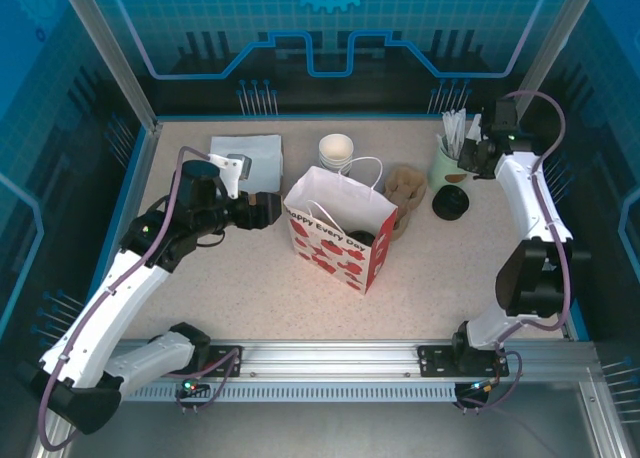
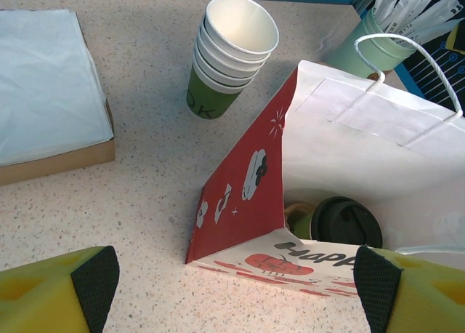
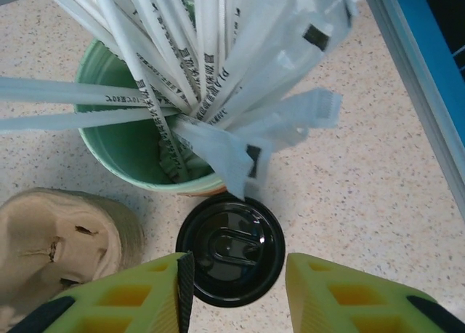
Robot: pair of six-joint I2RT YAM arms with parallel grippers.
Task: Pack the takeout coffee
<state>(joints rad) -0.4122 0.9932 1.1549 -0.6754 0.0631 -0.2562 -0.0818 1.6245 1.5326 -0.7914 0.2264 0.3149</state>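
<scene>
The left hand (image 2: 236,286) is held wide apart and empty, with bare desk (image 2: 145,195) ahead of it. A napkin box (image 2: 43,78) is seen ahead to its left. Ahead to its right stands the paper bag (image 2: 251,195), printed "Happy Every Day", with the takeout coffee (image 2: 341,222) inside. Stacked cups (image 2: 218,71) beyond are lettered "OK". The right hand (image 3: 240,289) is held partly apart above a black lid (image 3: 231,249), and the desk's blue edge (image 3: 421,78) runs close on its right.
</scene>
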